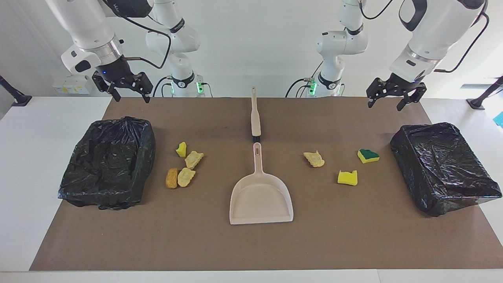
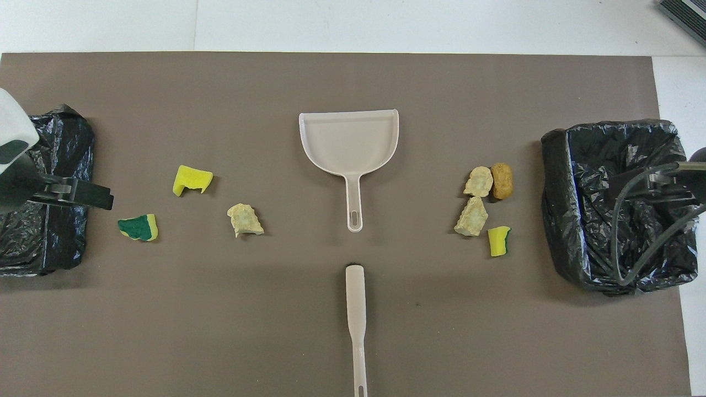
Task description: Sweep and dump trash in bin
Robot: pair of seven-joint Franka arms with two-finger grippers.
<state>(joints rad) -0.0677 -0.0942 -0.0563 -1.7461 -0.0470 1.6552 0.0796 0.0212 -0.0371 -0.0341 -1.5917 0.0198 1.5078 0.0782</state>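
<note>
Seven trash scraps lie on the brown mat. Toward the right arm's end lie a yellow sponge piece (image 1: 181, 149) (image 2: 498, 241), two tan chunks (image 1: 194, 159) (image 1: 185, 177) and an orange-brown chunk (image 1: 171, 178) (image 2: 502, 180). Toward the left arm's end lie a tan chunk (image 1: 314, 159) (image 2: 245, 219), a yellow sponge piece (image 1: 347, 177) (image 2: 192, 180) and a green-topped sponge piece (image 1: 368, 155) (image 2: 138, 227). My right gripper (image 1: 132, 98) (image 2: 656, 184) hangs open and empty, high over the bin at its end. My left gripper (image 1: 385, 106) (image 2: 83, 193) hangs open and empty over the other bin.
A beige dustpan (image 1: 261, 196) (image 2: 348, 138) lies mid-mat, handle toward the robots. A beige hand brush (image 1: 255, 114) (image 2: 356, 309) lies in line with it, nearer to the robots. Black-bagged bins (image 2: 66, 242) stand at the right arm's end (image 1: 145, 149) (image 2: 568, 220) and the left arm's end (image 1: 444, 188).
</note>
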